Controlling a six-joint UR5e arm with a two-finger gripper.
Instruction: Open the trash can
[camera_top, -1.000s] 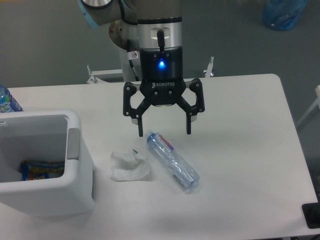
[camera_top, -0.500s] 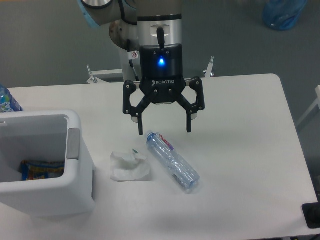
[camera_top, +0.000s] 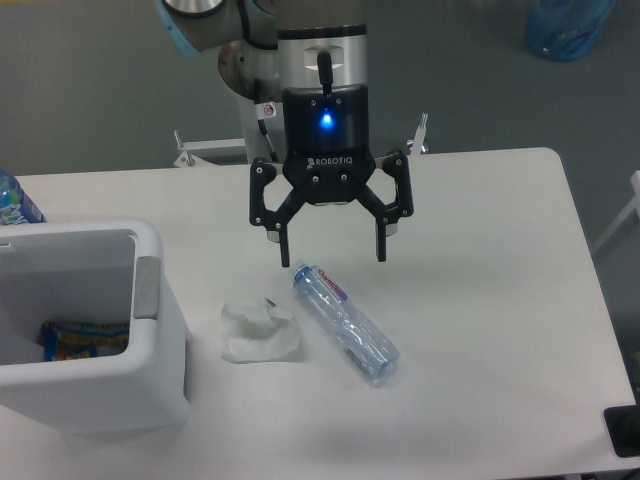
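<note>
The trash can (camera_top: 150, 375) is a big white boxy bin at the left front of the table, cut off by the left edge. Its top stands open and a colourful wrapper (camera_top: 85, 338) lies inside. A grey tab (camera_top: 147, 287) sits on its right rim. My gripper (camera_top: 332, 260) hangs open above the table's middle, well to the right of the bin, with nothing between its fingers. It hovers high above the cap end of a clear bottle (camera_top: 345, 323).
A crumpled white tissue (camera_top: 258, 334) lies left of the clear bottle. Part of a blue-labelled bottle (camera_top: 14, 203) shows at the left edge behind the bin. A dark object (camera_top: 622, 431) sits at the table's right front corner.
The gripper has drifted slightly up and to the right, still open. Nothing on the table has moved.
</note>
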